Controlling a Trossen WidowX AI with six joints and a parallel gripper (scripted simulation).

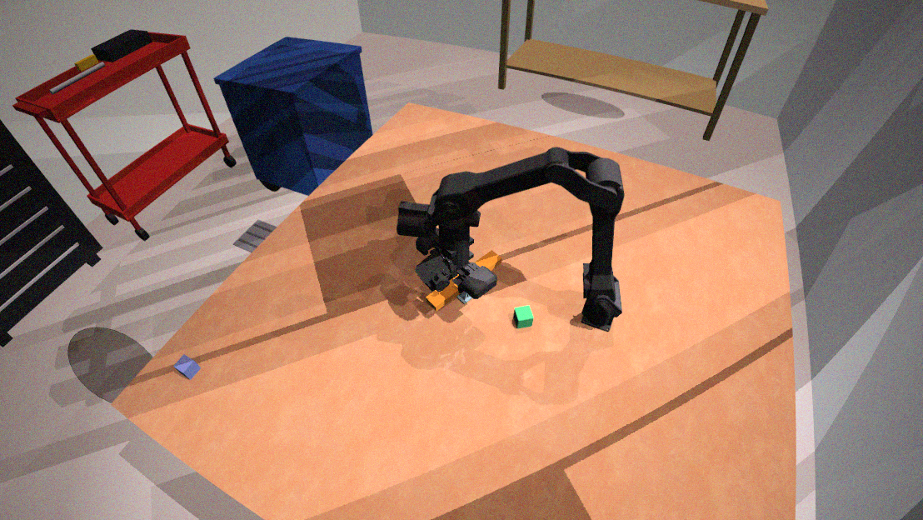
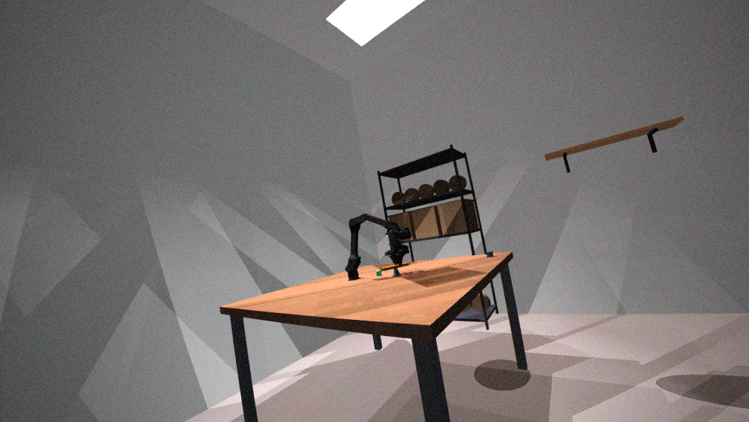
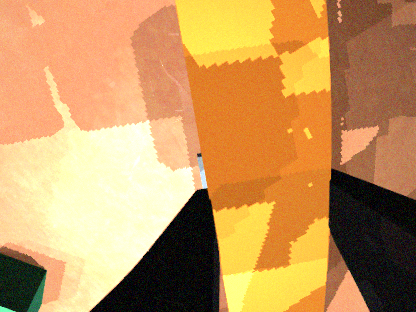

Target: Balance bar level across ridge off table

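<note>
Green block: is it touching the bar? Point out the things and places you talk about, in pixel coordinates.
Apart. The top view shows tabletop (image 1: 361,413) (image 2: 340,298) (image 3: 100,195) between the green block (image 1: 523,317) (image 2: 378,272) (image 3: 19,280) and the orange bar (image 1: 441,296) (image 2: 384,268) (image 3: 245,120); the wrist view shows the same gap.

A cube (image 1: 523,317) (image 2: 378,272) sits on a table (image 1: 400,413) (image 2: 335,309) between an arm's base (image 1: 606,324) (image 2: 353,277) and a ridge (image 1: 466,297) (image 2: 396,272).

Between the black fingers of the pincer (image 1: 456,281) (image 2: 396,264) (image 3: 274,210), the bar (image 1: 439,297) (image 2: 384,268) (image 3: 255,130) is orange, patched with jagged yellow in the wrist view. Just beside the pincer, the ridge (image 1: 465,297) (image 2: 396,272) (image 3: 202,172) shows pale blue. Near it, a cube (image 1: 523,317) (image 2: 378,272) (image 3: 20,282) is green. Beneath the pincer, the worktop (image 1: 387,413) (image 2: 335,303) (image 3: 95,200) is orange-tan, crossed by brown bands.
</note>
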